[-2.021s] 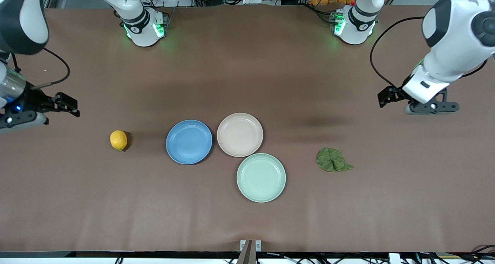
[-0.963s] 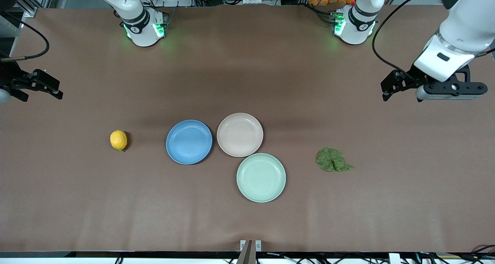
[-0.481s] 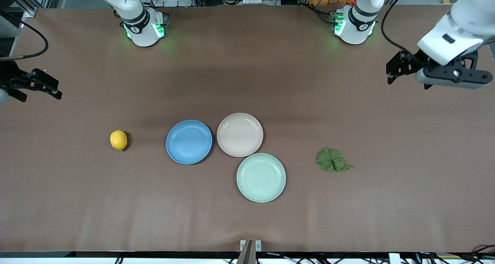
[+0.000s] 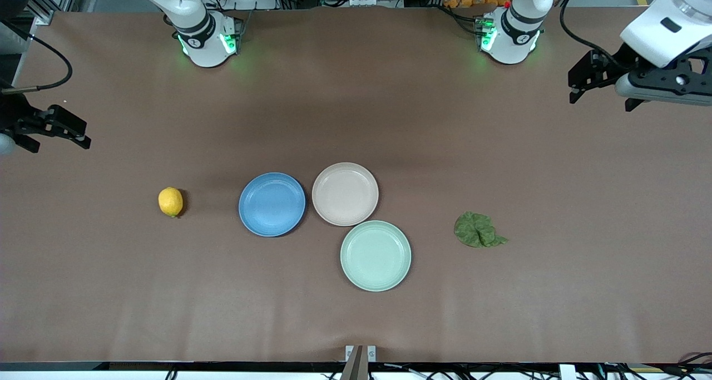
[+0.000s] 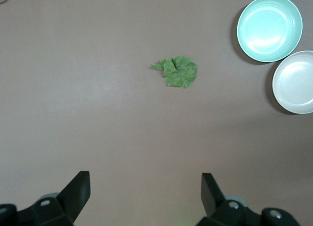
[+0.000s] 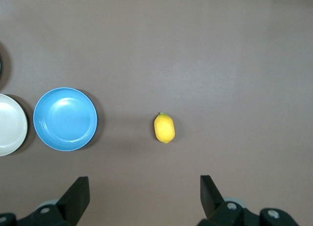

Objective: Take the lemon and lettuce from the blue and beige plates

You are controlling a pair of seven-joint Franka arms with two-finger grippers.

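Mint plate (image 4: 375, 255) touches beige plate (image 4: 345, 193); lemon (image 4: 170, 201), lettuce (image 4: 477, 230) on table; both grippers agape, empty.

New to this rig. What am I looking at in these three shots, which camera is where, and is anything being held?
Two robot arms with two-finger grippers share a brown table. The wide shot comes from a high camera facing the arms; the other two come from cameras on each wrist, looking down past open fingers.

The left gripper hangs over its end of the table, seeing the lettuce. The right gripper hangs over its end, seeing the lemon. Neither holds anything.

The lemon and lettuce lie on bare table, not on plates. Between them sit the blue plate, beige plate and mint-green plate, all empty.
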